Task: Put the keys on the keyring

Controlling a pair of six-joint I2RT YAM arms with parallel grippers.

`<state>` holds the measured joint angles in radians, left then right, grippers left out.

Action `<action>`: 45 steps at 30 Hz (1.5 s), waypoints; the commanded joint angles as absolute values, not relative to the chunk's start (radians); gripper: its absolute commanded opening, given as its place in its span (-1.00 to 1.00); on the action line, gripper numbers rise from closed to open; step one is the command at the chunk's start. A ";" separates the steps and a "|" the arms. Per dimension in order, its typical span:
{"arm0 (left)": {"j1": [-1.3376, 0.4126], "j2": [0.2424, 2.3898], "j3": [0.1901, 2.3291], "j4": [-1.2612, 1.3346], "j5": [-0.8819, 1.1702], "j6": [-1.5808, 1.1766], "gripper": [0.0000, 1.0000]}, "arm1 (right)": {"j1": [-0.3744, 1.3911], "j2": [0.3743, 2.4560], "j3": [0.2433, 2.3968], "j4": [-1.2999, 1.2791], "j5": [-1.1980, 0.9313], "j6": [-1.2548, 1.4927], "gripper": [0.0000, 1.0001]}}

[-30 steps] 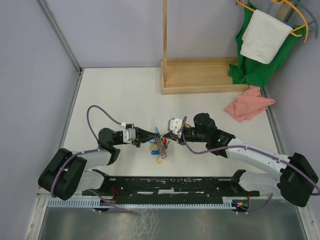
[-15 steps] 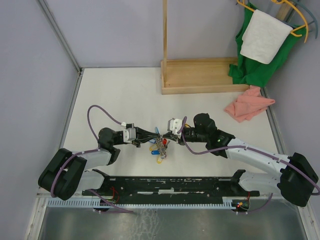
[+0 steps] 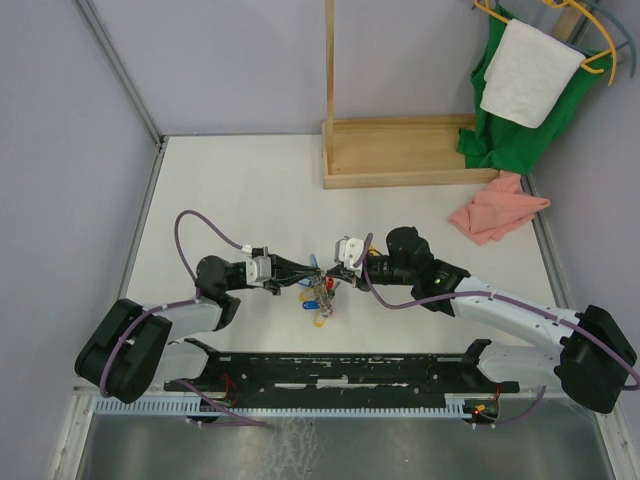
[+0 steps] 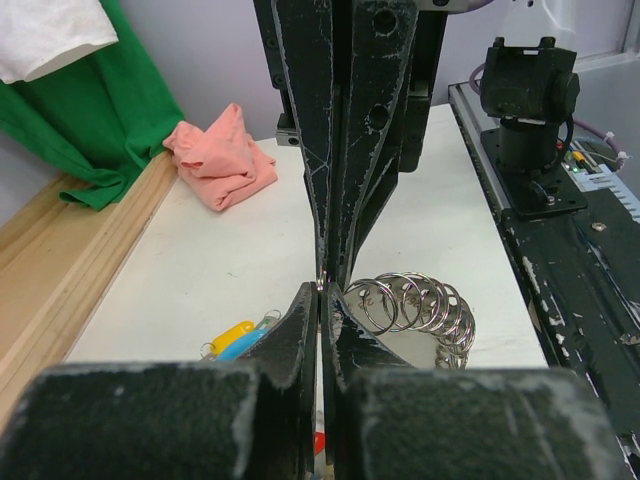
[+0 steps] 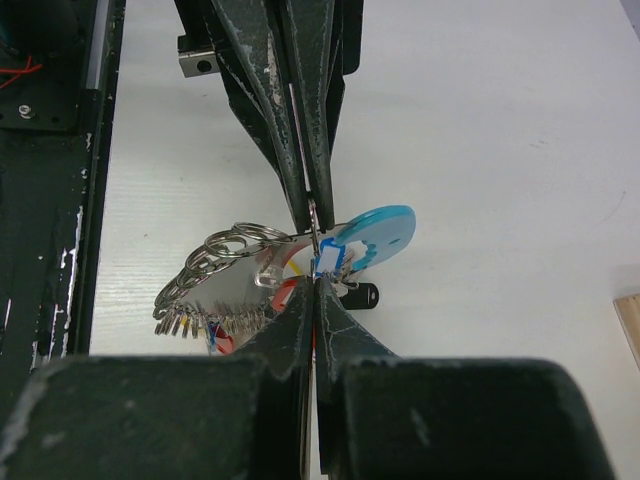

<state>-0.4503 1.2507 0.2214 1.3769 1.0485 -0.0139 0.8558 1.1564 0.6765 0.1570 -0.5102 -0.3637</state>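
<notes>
Pinching the keyring by its thin wire with left gripper and right gripper, both fully closed, tip to tip, well clear of the wooden frame. Keys on the table, farther still from that frame.
</notes>
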 commanded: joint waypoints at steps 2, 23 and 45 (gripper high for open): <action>-0.453 1.225 0.239 1.410 1.035 -0.012 -0.95 | 0.859 1.153 0.690 0.173 -0.489 -0.367 -0.99; -0.454 1.235 0.244 1.401 1.038 -0.012 -0.95 | 0.859 1.129 0.681 0.219 -0.530 -0.354 -0.99; -0.456 1.228 0.243 1.395 1.022 -0.002 -0.95 | 0.859 1.132 0.684 0.194 -0.523 -0.354 -0.99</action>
